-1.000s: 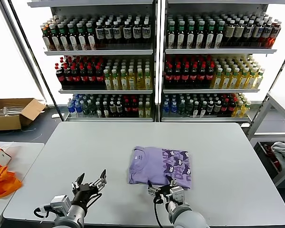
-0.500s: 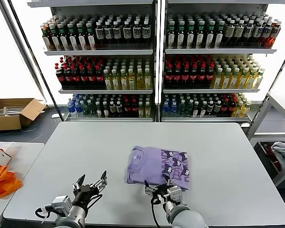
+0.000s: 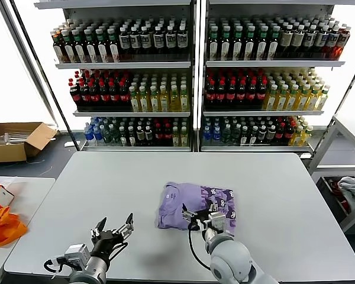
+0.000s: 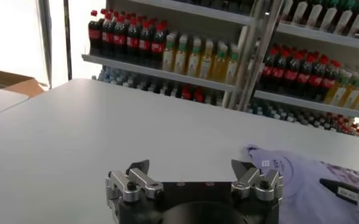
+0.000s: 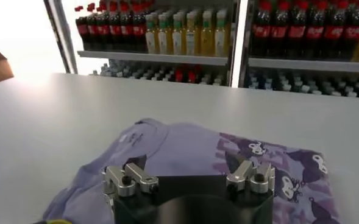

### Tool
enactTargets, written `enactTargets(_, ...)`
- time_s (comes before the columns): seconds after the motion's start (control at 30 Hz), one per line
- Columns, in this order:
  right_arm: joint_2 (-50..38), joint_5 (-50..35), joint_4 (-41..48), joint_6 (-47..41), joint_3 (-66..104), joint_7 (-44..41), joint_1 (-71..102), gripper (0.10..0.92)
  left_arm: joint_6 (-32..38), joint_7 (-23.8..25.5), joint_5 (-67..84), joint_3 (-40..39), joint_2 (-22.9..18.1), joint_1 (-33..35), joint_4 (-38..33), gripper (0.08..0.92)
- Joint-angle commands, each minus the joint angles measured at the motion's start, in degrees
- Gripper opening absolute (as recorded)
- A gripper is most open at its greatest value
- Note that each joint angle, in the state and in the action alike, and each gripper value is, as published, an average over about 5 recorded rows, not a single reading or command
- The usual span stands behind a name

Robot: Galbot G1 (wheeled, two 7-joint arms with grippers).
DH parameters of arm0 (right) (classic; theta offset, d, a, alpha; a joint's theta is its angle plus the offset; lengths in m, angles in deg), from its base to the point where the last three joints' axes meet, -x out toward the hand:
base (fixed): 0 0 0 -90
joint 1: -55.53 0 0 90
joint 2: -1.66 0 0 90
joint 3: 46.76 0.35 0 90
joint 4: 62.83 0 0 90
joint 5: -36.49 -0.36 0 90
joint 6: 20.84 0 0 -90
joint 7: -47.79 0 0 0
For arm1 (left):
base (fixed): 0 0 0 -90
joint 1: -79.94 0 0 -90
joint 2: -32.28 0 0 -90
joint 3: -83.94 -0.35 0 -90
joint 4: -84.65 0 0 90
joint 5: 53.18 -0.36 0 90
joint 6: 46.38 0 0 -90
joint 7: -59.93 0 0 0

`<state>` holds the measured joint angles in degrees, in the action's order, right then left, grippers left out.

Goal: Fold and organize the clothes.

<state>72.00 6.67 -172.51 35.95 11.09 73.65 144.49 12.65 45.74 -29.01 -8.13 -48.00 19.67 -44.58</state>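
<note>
The lavender T-shirt (image 3: 192, 204) lies folded in a rectangle near the middle of the grey table (image 3: 272, 189), its dark purple-and-white print on its right part. It also shows in the right wrist view (image 5: 185, 152) and in the left wrist view (image 4: 289, 176). My right gripper (image 3: 205, 214) is open and empty, over the shirt's near edge. In its own view the gripper (image 5: 188, 165) has its jaws spread above the fabric. My left gripper (image 3: 113, 226) is open and empty, low over bare table to the left of the shirt; in its own view the gripper (image 4: 193, 168) shows its jaws wide apart.
Shelves of bottled drinks (image 3: 189, 77) stand behind the table. An orange bag (image 3: 1, 225) lies on a side table at the left. A cardboard box (image 3: 15, 141) sits on the floor at the far left. A whitish cloth (image 3: 354, 188) lies in a bin at the right.
My right gripper has moved a little further in over the shirt and risen slightly. The shirt has shifted and bunched slightly. My left gripper has stayed still.
</note>
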Motion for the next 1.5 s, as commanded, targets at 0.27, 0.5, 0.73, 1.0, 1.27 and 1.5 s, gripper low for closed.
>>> enactTargets(0.27, 6.6, -2.8, 12.7, 0.1, 2.6, 1.8, -5.2, 0.823, 0.0, 0.1, 0.0, 0.2, 0.0, 0.1, 0.2, 0.823)
enactTargets(0.5, 5.9, -3.5, 12.5, 0.0, 2.4, 0.7, -5.0, 0.823, 0.0, 0.1, 0.0, -0.1, 0.0, -0.1, 0.5, 0.823)
enactTargets(0.73, 1.8, -4.1, 14.5, 0.1, -2.4, -6.1, -9.3, 0.823, -0.1, 0.1, -0.1, -0.3, 0.1, 0.1, 0.3, 0.823)
enactTargets(1.0, -0.9, -4.9, 14.1, 0.1, -3.9, -14.3, -11.3, 0.823, -0.1, 0.1, -0.1, 0.0, 0.1, 0.6, -0.2, 0.823)
enactTargets(1.27, -0.8, -3.6, 11.0, 0.8, -1.5, -15.2, -9.9, 0.823, -0.2, 0.2, -0.4, -0.3, -0.3, 0.5, -0.2, 0.823)
enactTargets(1.5, 0.5, 3.5, 2.9, 1.2, 7.5, -14.1, -7.7, 0.823, 0.7, 0.7, -1.3, 0.0, -0.6, 0.4, -0.6, 0.823)
